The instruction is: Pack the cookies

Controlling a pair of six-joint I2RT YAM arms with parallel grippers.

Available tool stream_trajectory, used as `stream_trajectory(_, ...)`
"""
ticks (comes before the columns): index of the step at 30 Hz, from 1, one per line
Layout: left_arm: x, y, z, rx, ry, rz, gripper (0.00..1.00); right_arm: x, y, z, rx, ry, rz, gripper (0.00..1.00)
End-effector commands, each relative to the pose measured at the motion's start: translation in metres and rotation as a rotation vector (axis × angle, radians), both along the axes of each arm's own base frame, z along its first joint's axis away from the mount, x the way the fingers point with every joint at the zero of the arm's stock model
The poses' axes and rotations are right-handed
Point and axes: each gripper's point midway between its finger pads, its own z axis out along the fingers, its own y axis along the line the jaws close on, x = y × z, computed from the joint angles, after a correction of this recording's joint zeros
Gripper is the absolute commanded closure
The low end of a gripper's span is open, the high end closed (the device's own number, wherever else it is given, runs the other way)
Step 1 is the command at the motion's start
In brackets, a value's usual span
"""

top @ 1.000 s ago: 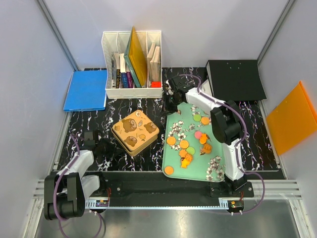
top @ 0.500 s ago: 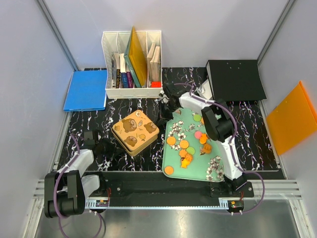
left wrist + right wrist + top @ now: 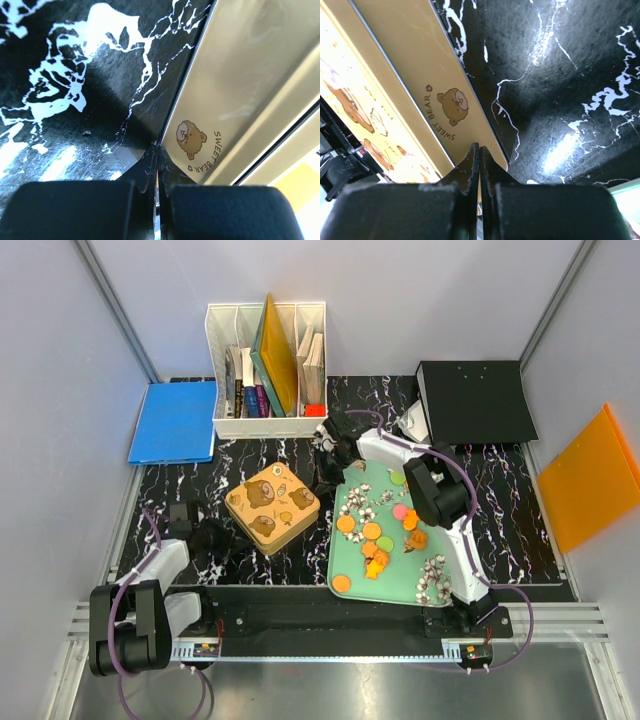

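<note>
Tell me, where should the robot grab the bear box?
Probably by its flat side walls, one gripper from each side: the bear tin is low, square and turned corner-on, and the left gripper and right gripper sit beside opposite walls.

One tin, one tray

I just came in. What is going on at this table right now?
Both arms are at the bear-print tin, which has its lid on. The left gripper and the right gripper, each shut and holding nothing, point at opposite sides of the tin, low by the table. The cookies lie loose on the mint-green tray beside it.
</note>
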Motion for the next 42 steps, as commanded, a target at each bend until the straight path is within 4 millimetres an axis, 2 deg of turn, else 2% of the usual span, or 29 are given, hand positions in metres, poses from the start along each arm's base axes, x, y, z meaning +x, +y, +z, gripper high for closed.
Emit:
stream_trajectory(1,-0.001,0.005,-0.006,0.032,0.020,-0.001,1.00,-0.002,0.017,0.055,0.103,-0.089,0.046,1.00)
stream_trajectory(8,-0.001,0.005,-0.007,0.031,0.021,0.000,1.00,-0.009,0.024,0.068,0.122,-0.108,0.068,1.00)
stream_trajectory(11,-0.001,0.005,-0.007,0.029,0.021,0.001,1.00,-0.011,0.025,0.067,0.121,-0.107,0.072,1.00)
stream_trajectory(24,-0.002,0.005,-0.005,0.032,0.020,-0.004,1.00,-0.012,0.015,0.039,0.053,-0.076,0.050,0.99)
stream_trajectory(37,-0.002,0.008,0.000,0.060,0.014,-0.003,1.00,0.006,-0.007,0.044,-0.002,-0.114,-0.012,0.83)
stream_trajectory(42,-0.002,0.018,0.006,0.124,0.007,0.001,0.99,0.026,-0.027,0.052,-0.077,-0.171,-0.075,0.79)
